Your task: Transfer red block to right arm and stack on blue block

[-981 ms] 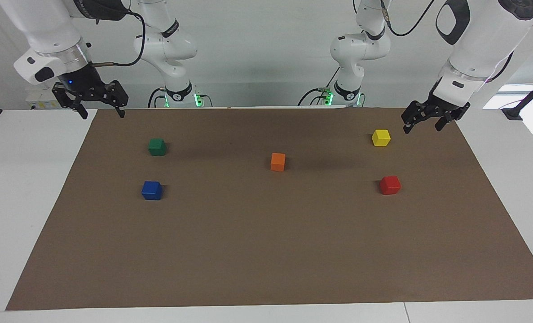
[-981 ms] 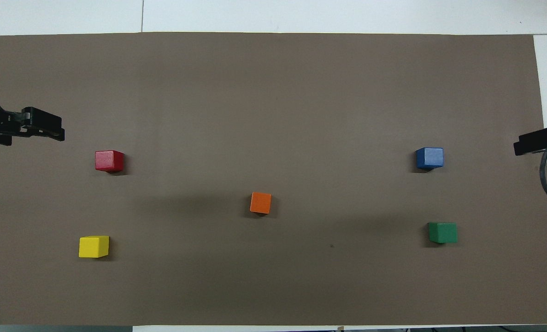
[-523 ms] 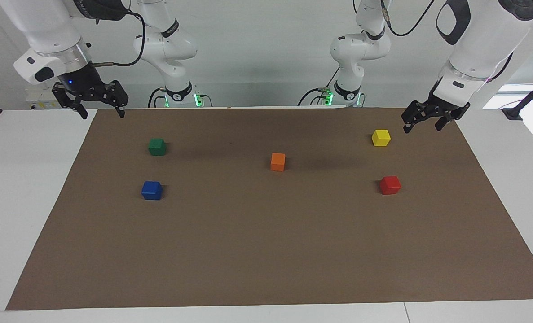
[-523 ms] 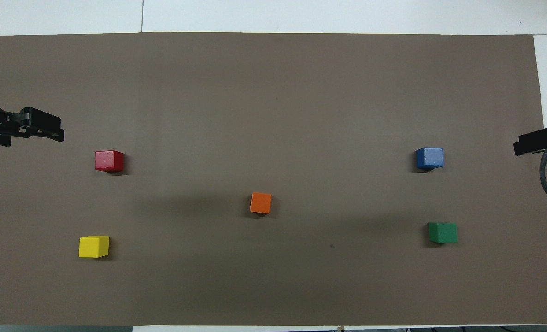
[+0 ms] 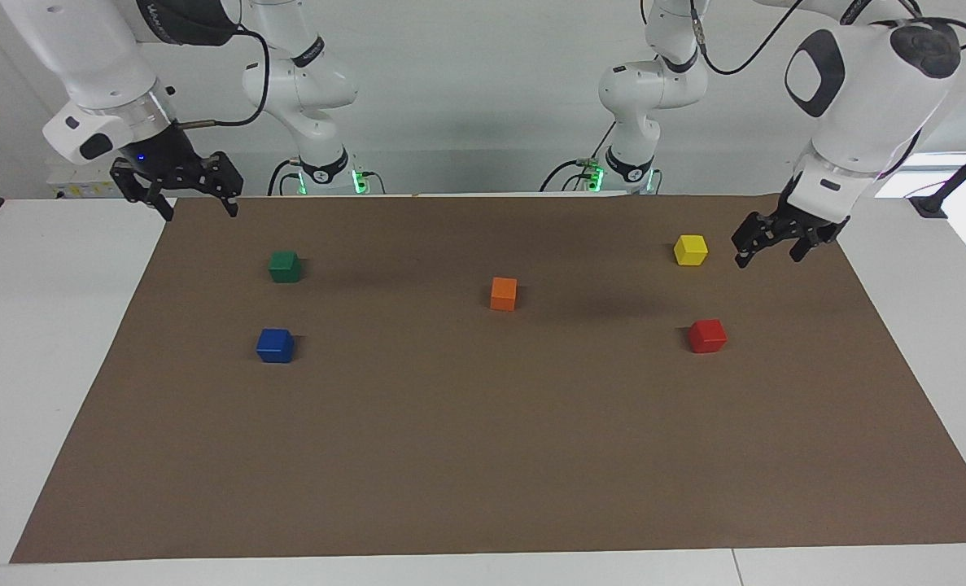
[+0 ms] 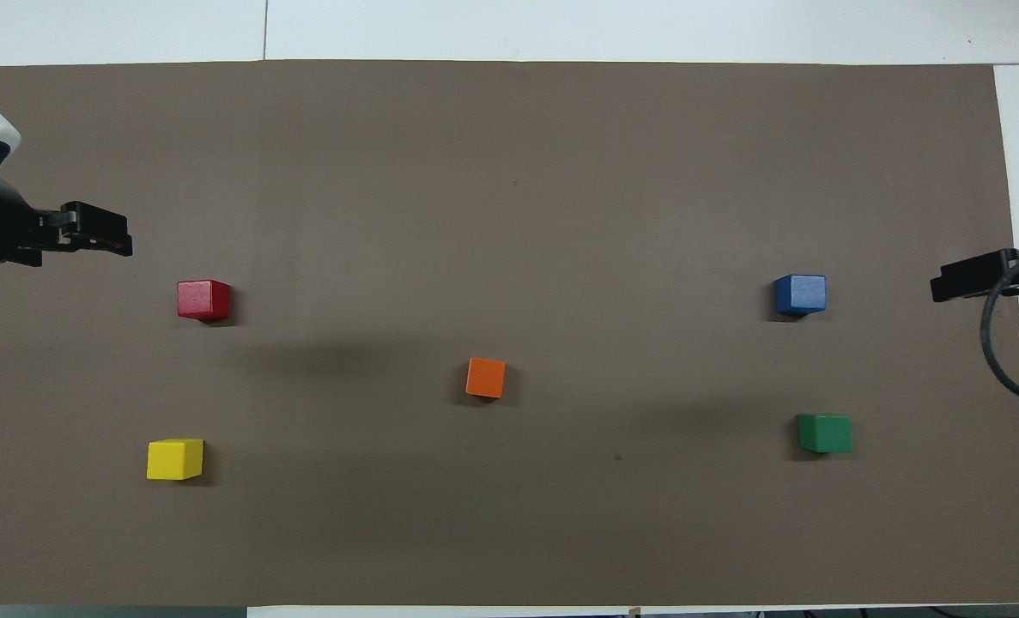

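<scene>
Left gripper (image 5: 768, 250), fingers apart and empty, has dropped and shifted inward over the brown mat (image 5: 483, 456), short of the small glossy red cube (image 5: 707, 335). Right gripper (image 5: 195, 205), also apart, edged inward too. Dark blue cube (image 5: 275, 345) untouched; pickup approach apparently beginning.

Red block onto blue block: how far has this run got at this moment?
Nothing is done yet. The red block sits alone on the brown mat at the left arm's end, the blue block bare at the right arm's end. The left gripper hangs open and empty over the mat short of the red block; the right gripper waits open. Pickup, handover and stacking all remain.
</scene>
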`<move>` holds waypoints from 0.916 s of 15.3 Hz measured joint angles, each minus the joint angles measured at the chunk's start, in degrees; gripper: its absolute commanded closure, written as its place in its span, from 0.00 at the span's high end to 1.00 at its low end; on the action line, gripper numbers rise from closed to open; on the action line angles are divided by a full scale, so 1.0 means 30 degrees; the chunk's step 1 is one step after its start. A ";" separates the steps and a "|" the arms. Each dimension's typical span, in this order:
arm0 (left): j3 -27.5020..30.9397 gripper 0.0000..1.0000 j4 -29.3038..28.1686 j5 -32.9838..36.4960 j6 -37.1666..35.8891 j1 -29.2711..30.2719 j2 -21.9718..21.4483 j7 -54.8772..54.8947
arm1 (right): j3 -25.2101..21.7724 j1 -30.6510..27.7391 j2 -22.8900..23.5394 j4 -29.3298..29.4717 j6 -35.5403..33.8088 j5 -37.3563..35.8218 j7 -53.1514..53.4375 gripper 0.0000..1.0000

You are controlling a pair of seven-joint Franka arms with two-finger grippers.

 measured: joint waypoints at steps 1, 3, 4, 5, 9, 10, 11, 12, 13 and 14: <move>-0.0001 1.00 -0.0786 0.0000 0.0884 0.0034 0.0179 0.0130 | 0.0000 -0.0126 -0.0286 -0.1026 0.0744 0.0733 -0.0001 1.00; 0.0008 1.00 -0.2698 0.0000 0.2928 0.0258 0.0449 0.0598 | -0.0016 -0.0379 -0.0588 -0.2678 0.1766 0.2473 -0.0368 1.00; 0.0022 1.00 -0.3655 0.0000 0.4030 0.0407 0.0551 0.0884 | -0.0026 -0.0486 -0.0628 -0.3401 0.2304 0.3448 -0.0858 1.00; 0.0043 1.00 -0.4529 0.0000 0.5129 0.0481 0.0661 0.1047 | -0.0017 -0.0638 -0.0622 -0.4156 0.2913 0.4638 -0.1570 1.00; -0.0097 1.00 -0.7127 0.0000 0.8951 0.0485 0.1430 0.1120 | -0.0030 -0.2218 0.0081 -0.6697 0.3846 1.0458 -0.6597 1.00; -0.0113 1.00 -0.7513 0.0000 0.9512 0.0480 0.1532 0.1120 | -0.0046 -0.2614 0.0493 -0.7022 0.3844 1.1846 -0.7668 1.00; -0.0117 1.00 -0.7726 0.0000 0.9781 0.0478 0.1579 0.1121 | -0.0056 -0.2872 0.0881 -0.7294 0.3824 1.3284 -0.8464 1.00; -0.0115 1.00 -0.7816 0.0000 0.9875 0.0479 0.1606 0.1121 | -0.0059 -0.2978 0.1196 -0.7582 0.3759 1.4785 -0.9107 1.00; -0.0114 1.00 -0.7854 0.0000 0.9985 0.0479 0.1654 0.1121 | -0.0039 -0.2978 0.1417 -0.7907 0.3631 1.6338 -0.9711 1.00; -0.0116 1.00 -0.7884 0.0000 1.0199 0.0478 0.1762 0.1122 | 0.0022 -0.2969 0.1558 -0.8237 0.3426 1.7786 -1.0285 1.00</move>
